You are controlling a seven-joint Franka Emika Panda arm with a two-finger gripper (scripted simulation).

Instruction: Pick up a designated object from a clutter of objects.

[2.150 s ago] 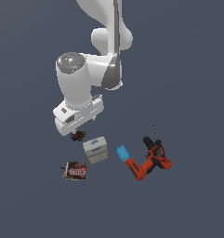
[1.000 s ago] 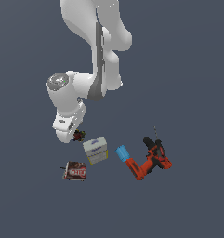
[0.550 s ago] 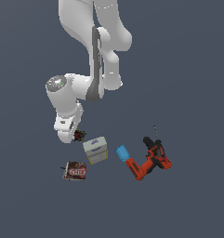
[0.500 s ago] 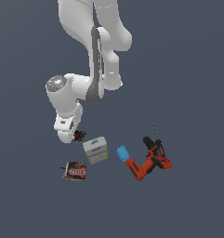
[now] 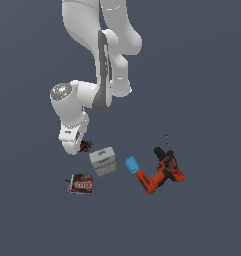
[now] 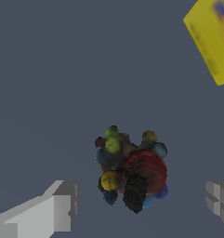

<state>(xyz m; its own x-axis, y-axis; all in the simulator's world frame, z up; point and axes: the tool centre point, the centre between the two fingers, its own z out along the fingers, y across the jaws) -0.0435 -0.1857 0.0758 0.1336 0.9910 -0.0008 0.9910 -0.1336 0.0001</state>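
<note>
I have the gripper [image 6: 136, 204] spread wide, its fingers [image 6: 43, 211] flanking the speckled lump [image 6: 131, 169], which sits just beside the white-and-yellow box [image 5: 102, 161]. It looks light, rigid and knobbly, so I'd pinch across its red middle. The lettering on the dark-red flat box [image 5: 81, 184] is too small to read.

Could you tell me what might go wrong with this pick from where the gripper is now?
The speckled lump is small and bumpy, so the open gripper's fingers may close on a knob and let it slip or roll out. The white-and-yellow box lies close by, so a descending finger could perhaps nudge it.
</note>
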